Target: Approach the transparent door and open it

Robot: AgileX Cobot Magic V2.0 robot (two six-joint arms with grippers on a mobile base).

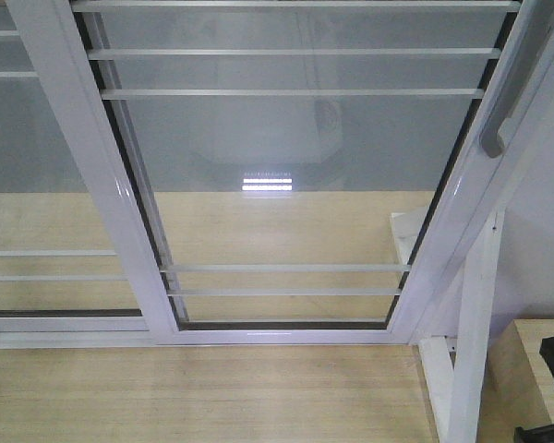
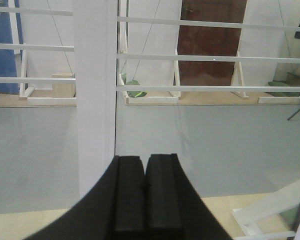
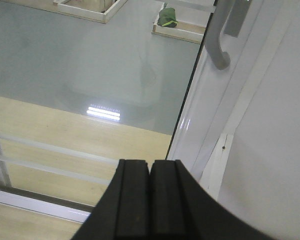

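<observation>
The transparent door (image 1: pixel 286 175) fills the front view: clear glass in a glossy white frame with thin white horizontal bars. Its curved grey bar handle (image 1: pixel 503 101) is on the right stile, also at the top of the right wrist view (image 3: pixel 216 37). My right gripper (image 3: pixel 150 165) is shut and empty, below and right of the handle, apart from it. My left gripper (image 2: pixel 144 160) is shut and empty, facing the glass just right of a white upright stile (image 2: pixel 95 95). Neither gripper touches the door.
A similar barred glass panel (image 1: pixel 28 212) without handle lies to the left. A white post with a brace (image 1: pixel 471 341) and a wooden box (image 1: pixel 526 369) stand at lower right. Light wood floor (image 1: pixel 203 397) lies before the bottom track. Beyond the glass are grey floor and white-framed stands.
</observation>
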